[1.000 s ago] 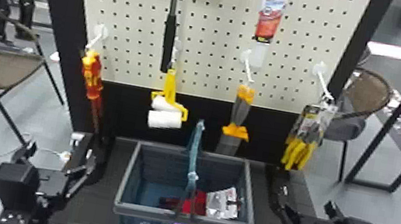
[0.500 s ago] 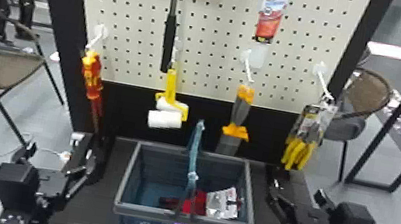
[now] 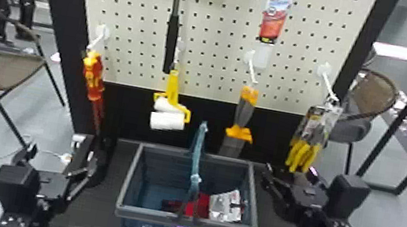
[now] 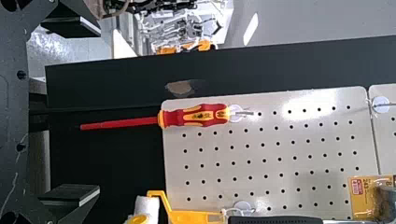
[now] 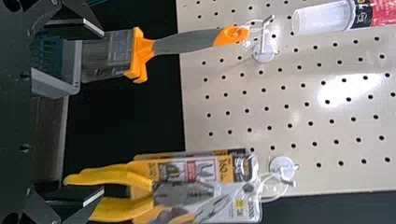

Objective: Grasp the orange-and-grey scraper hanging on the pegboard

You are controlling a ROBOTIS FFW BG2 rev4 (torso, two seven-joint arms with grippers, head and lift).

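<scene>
Right end effector [image 3: 272,178] advanced toward scraper [image 3: 239,125]; fingers spread, scraper hanging untouched.

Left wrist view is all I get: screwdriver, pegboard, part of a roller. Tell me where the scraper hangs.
Observer: The scraper hangs on the hook between the paint roller and the pliers.
Operator: Report the right gripper.
Observer: The right gripper is open, low to the right of the basket, below the scraper's level.
Operator: Give the scraper's orientation.
Observer: Orange handle end up on the hook, blade down, just above the basket's back rim.
</scene>
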